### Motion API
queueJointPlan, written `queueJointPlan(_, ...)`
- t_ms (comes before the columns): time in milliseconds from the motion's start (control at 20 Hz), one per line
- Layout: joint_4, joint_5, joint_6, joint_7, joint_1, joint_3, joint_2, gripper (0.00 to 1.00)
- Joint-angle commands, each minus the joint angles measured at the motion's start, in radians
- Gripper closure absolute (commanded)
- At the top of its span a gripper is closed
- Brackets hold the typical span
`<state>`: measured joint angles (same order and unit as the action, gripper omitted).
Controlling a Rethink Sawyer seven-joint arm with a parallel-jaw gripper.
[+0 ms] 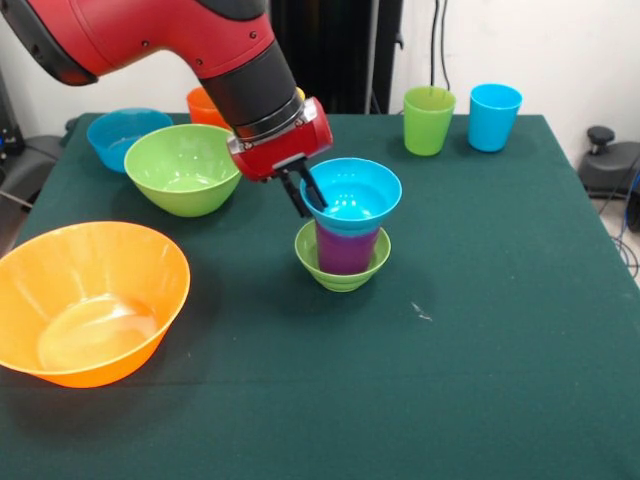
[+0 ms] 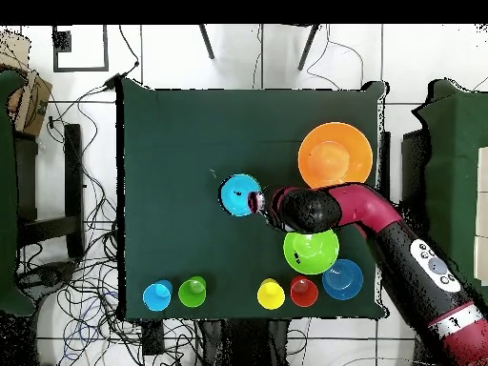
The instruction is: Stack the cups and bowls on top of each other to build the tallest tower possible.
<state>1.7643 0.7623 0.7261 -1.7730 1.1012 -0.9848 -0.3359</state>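
The pincer [image 1: 308,192] grips the rim of the small blue bowl [image 1: 352,190], one finger inside and one outside. This bowl sits on the purple cup [image 1: 346,248], which stands in the small green bowl [image 1: 342,270] near the centre of the green surface [image 1: 500,330]. The green cup [image 1: 428,120] and light blue cup [image 1: 495,116] stand apart at the far edge.
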Motion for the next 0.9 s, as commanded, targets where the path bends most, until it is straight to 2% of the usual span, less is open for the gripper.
queueJointPlan(50, -0.017, 0.042, 0.032, 0.230, -0.055, 0.064, 0.077, 1.00)
queueJointPlan(450, -0.024, 0.049, 0.025, 0.240, -0.048, 0.057, 0.067, 1.00)
queueJointPlan(900, -0.038, 0.064, 0.032, 0.224, -0.041, 0.052, -0.030, 1.00)
